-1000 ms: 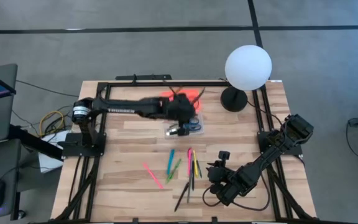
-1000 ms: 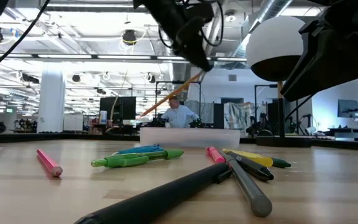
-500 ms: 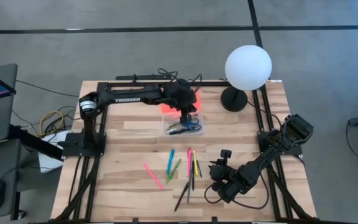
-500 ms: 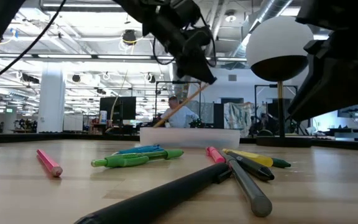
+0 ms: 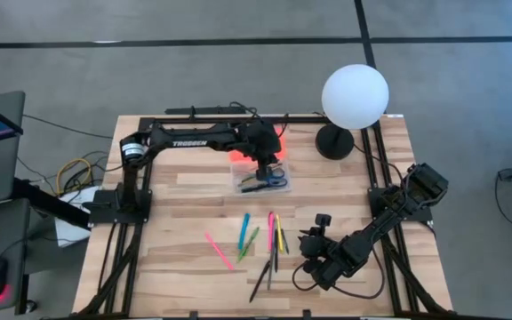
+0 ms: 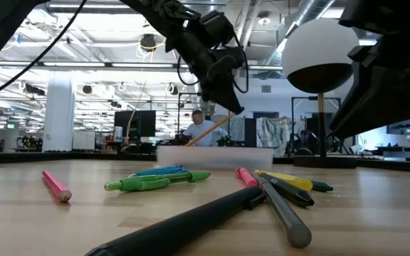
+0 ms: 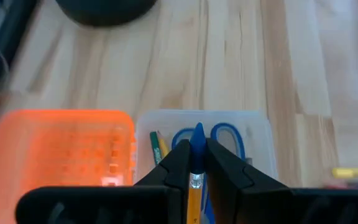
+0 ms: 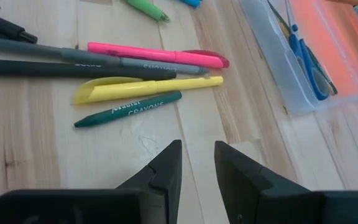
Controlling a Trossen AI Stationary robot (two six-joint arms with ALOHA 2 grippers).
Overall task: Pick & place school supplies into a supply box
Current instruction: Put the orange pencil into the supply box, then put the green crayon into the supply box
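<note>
the left gripper [image 5: 262, 166] has come down a little and now hangs above the clear supply box [image 5: 265, 180], lower than a second ago. its jaws are clamped on a yellow pencil [image 7: 194, 194] with a blue end, slanting down toward the box. blue-handled scissors [image 7: 222, 135] and a green pencil [image 7: 158, 145] lie inside; the orange lid [image 7: 61, 149] lies beside it. the loose pens [image 5: 260, 238] have not moved on the bench. the right gripper [image 5: 314, 267] has stayed near them, jaws a little apart and holding nothing, beside the white globe lamp [image 5: 354, 96] side.
</note>
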